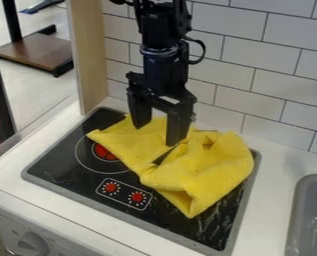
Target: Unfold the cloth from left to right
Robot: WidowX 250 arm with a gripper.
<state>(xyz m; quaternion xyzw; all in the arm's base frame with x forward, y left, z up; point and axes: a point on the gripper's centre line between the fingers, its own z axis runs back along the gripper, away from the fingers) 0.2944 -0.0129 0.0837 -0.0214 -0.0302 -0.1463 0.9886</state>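
A crumpled yellow cloth (217, 167) lies across the black stovetop (60, 160) at the center of the frame, bunched toward the right, as the end effector (159, 134), its fingers spread apart, hangs over the cloth's upper part.

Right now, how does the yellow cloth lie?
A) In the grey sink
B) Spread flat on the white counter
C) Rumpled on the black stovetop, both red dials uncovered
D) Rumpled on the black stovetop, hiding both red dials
C: the yellow cloth sits in folds on the black stovetop, and both red dials show beside it.
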